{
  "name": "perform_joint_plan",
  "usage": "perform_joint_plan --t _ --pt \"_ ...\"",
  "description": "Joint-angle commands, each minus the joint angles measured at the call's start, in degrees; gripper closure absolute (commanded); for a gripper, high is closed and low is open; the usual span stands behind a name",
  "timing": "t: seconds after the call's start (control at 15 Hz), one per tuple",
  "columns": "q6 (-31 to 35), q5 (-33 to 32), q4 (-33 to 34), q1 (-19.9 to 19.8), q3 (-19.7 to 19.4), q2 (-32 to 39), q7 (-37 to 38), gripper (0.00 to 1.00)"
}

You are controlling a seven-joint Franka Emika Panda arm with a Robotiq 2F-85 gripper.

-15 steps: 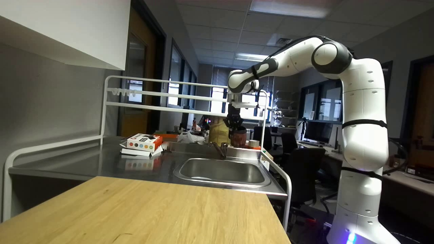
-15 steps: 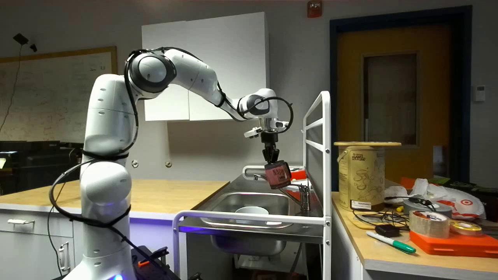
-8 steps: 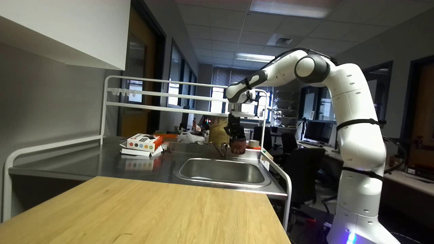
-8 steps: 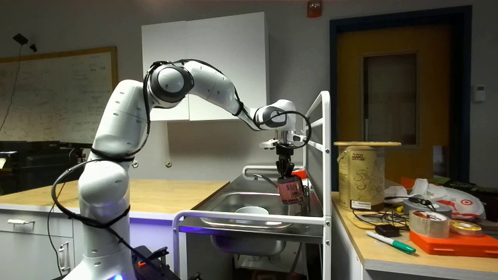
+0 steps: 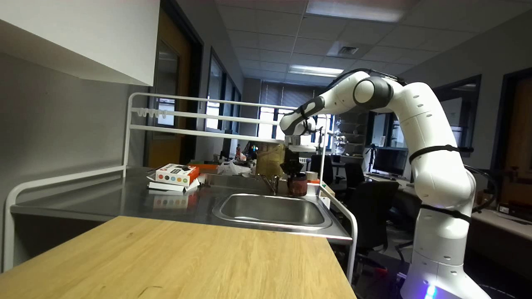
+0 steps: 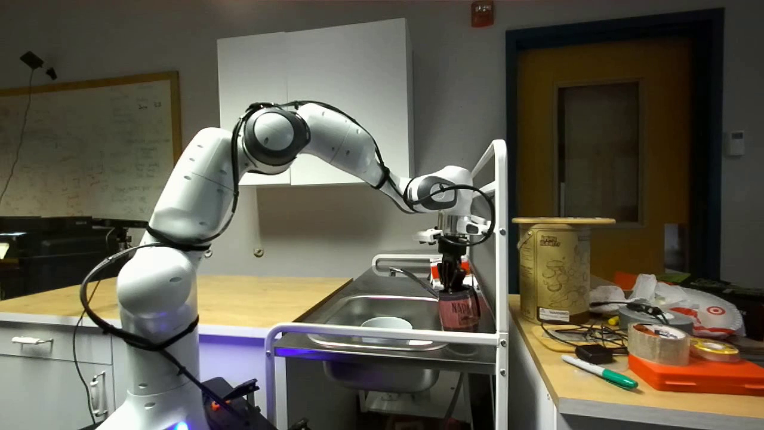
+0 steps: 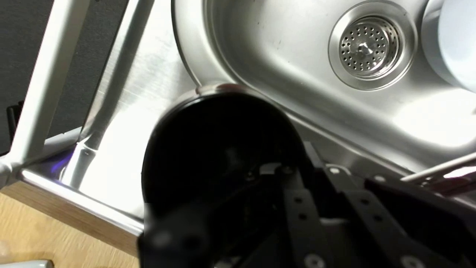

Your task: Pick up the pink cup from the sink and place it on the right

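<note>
My jaws are clamped on the wall of the pink cup (image 6: 458, 312), already out of the sink (image 5: 272, 208) and just beside it. Setting down and releasing seem to remain.

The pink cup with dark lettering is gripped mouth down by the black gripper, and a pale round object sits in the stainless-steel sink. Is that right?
Not quite: the pink cup with dark lettering is mouth up; the wrist view looks into its dark interior. It is indeed gripped by the black gripper, and the pale round object sits in the stainless-steel sink.
</note>
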Motion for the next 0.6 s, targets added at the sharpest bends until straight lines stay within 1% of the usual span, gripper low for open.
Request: perform_joint_plan --t 0.0,0.13,0.2,0.27,0.33,0.4,0.53 --pt "-2.09 1.23 3.94 -0.65 -0.11 1.93 -1.9 0.95" --pt "-2.5 1.42 4.63 -0.71 0.06 2.73 -2.24 0.95" --pt "-2.84 1.63 5.2 -0.78 0.16 3.08 -2.43 0.65" --pt "-3.31 1.73 5.58 -0.81 0.2 3.28 -2.55 0.65" --pt "-3.75 1.72 5.92 -0.8 0.21 3.4 -2.59 0.6" --pt "-4.1 1.72 6.05 -0.79 0.21 3.37 -2.59 0.52" --pt "-4.53 1.96 6.18 -0.93 0.21 3.13 -2.8 0.38"
